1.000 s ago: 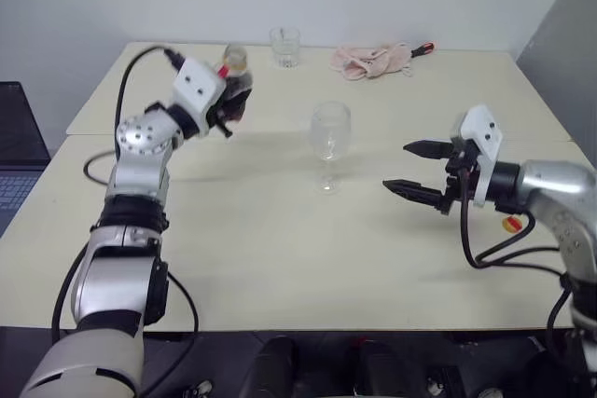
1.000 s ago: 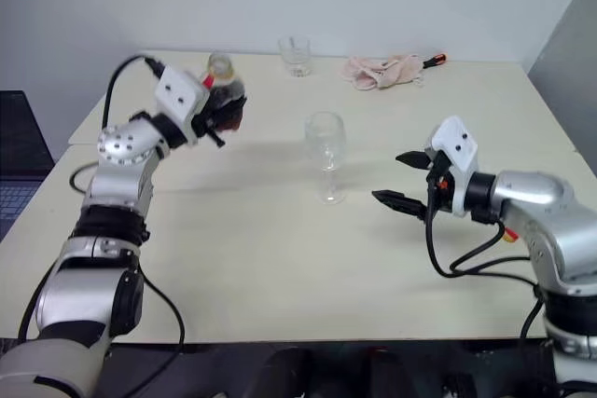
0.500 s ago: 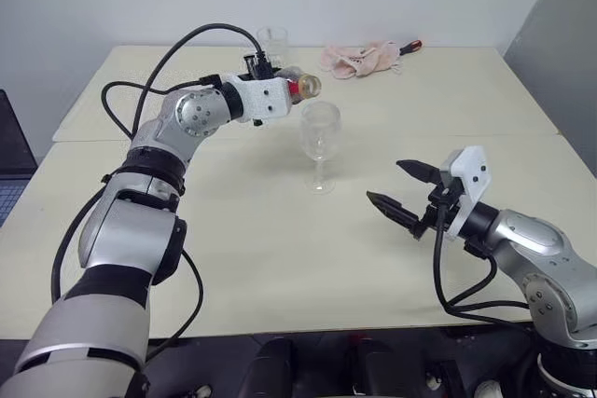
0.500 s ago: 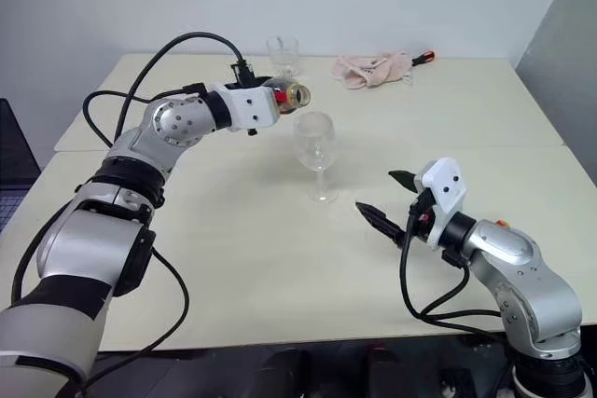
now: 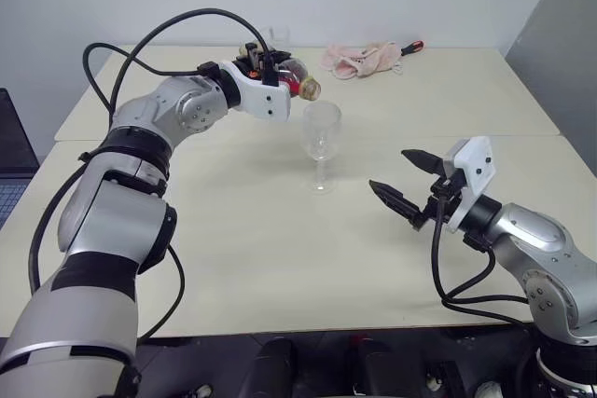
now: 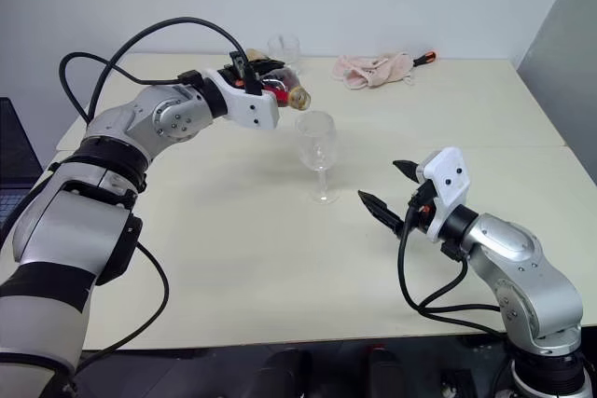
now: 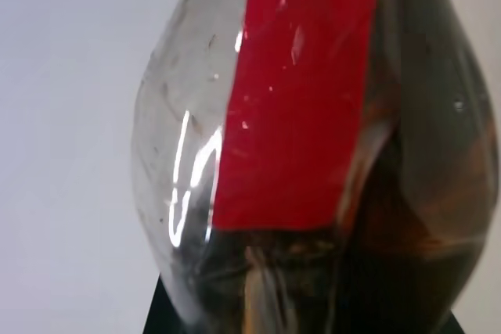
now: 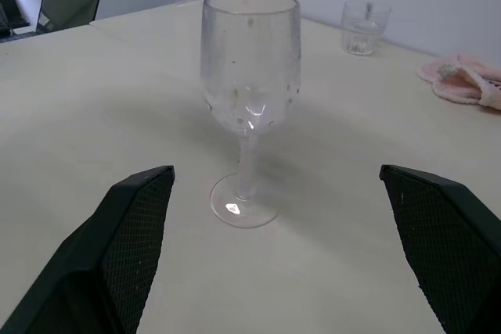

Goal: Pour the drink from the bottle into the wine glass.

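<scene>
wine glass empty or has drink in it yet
Empty: the upright wine glass is clear through, with no dark liquid in it.

From my seat at the controls, my left gripper holds the bottle tipped on its side, its mouth just above and behind the rim of the wine glass, which stands upright on the table. My right gripper hovers to the glass's right, fingers spread and pointing at it. Beyond the left gripper stands a tumbler; far beyond the right gripper lies a cloth with a tool beside it.
</scene>
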`<state>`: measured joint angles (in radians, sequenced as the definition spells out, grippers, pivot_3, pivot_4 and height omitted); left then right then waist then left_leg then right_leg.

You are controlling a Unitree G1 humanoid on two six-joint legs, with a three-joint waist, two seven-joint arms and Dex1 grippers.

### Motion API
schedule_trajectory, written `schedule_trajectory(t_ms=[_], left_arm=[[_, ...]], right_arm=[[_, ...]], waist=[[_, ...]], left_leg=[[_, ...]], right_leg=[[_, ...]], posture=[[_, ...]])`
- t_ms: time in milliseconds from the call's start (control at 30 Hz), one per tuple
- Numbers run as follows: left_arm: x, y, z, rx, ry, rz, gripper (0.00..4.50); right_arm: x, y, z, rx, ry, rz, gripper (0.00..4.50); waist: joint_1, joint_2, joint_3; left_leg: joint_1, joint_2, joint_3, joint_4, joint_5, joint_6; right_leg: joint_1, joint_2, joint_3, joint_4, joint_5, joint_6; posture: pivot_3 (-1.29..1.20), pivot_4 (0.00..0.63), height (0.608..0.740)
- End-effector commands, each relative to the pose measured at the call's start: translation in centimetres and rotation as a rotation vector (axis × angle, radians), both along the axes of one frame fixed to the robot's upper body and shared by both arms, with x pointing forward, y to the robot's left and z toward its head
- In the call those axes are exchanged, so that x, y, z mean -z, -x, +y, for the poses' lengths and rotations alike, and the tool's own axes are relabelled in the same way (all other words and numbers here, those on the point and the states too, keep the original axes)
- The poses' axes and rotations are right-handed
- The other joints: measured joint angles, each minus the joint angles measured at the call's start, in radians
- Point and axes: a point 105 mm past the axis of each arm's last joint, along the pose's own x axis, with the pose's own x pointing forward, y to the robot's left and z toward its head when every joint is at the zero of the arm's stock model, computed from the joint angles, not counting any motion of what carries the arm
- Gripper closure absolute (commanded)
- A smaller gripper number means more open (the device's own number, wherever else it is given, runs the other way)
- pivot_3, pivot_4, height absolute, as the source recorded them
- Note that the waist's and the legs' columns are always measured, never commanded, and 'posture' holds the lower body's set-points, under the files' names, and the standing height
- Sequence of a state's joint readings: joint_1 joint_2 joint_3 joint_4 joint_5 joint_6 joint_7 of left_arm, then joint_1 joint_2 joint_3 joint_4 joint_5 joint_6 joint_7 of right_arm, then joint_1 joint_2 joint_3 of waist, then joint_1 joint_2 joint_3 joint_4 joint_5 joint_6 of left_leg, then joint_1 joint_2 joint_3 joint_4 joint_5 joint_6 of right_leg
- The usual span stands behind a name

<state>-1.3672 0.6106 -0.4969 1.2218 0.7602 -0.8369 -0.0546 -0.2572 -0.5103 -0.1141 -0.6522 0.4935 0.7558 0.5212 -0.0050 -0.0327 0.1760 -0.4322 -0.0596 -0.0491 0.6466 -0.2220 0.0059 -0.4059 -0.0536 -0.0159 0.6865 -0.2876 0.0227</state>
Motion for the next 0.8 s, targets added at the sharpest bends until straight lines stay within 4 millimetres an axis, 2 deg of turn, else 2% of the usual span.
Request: schedule_trajectory(t_ms=[33,800], left_arm=[[-2.82,0.27,-0.01,0.008,0.001,-0.105,3.49],[-3.59,0.11,0.26,-0.015,-0.057,-0.170,3.49]], right_arm=[[-1.24,0.18,0.17,-0.011,0.002,-0.061,0.00],[-1.67,-0.09,0.05,-0.008,0.021,-0.067,0.00]], waist=[[0.000,0.000,0.000],[0.000,0.000,0.000]], left_leg=[[0.000,0.000,0.000,0.000,0.000,0.000],[0.000,0.000,0.001,0.001,0.002,-0.003]], right_leg=[[0.000,0.000,0.000,0.000,0.000,0.000],[0.000,0.000,0.000,0.002,0.000,0.000]], posture=[[0.00,0.150,0.740],[0.00,0.150,0.740]])
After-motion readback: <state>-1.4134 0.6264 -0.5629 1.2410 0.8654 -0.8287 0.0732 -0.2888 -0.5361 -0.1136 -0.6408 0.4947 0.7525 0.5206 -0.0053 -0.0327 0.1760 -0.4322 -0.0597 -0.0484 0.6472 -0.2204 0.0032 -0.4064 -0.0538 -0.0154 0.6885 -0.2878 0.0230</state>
